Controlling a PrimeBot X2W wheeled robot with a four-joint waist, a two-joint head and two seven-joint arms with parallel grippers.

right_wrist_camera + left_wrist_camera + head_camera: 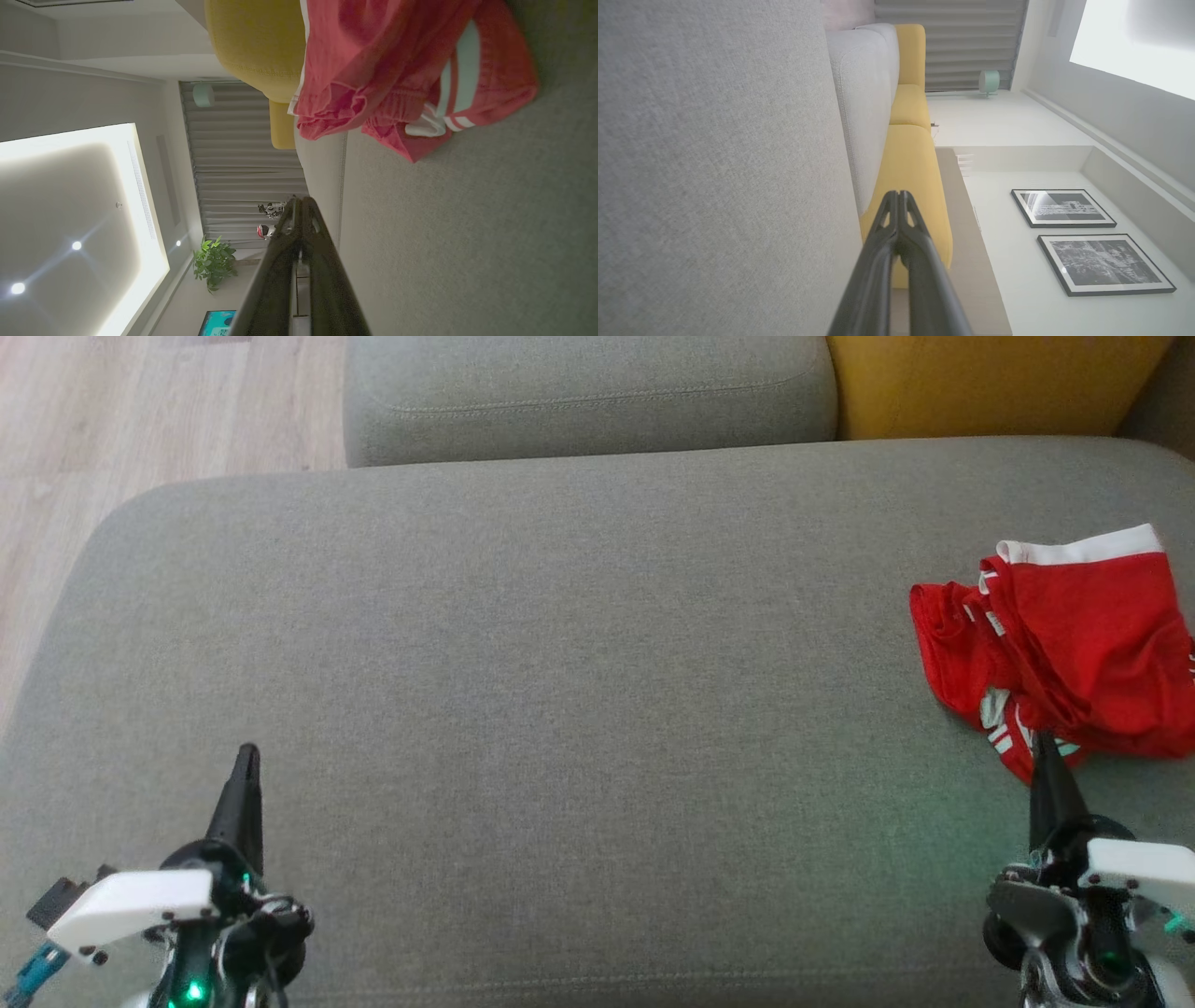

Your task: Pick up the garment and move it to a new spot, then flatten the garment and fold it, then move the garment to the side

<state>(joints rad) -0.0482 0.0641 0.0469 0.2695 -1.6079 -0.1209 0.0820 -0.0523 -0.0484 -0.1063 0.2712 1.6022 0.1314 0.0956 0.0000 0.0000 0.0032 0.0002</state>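
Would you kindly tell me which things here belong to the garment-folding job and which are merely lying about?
Job in hand: red garment, crumpled on the grey seat cushion; left gripper, shut; right gripper, shut, just short of the garment.

Lying about: yellow cushion; framed pictures; potted plant; wooden floor.

Grey sofa cushion [523, 644] w/ crumpled red garment [1064, 653] at right edge.

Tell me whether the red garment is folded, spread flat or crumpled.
Crumpled. The red garment lies bunched in uneven overlapping folds on the grey cushion, its white waistband kinked at one end.
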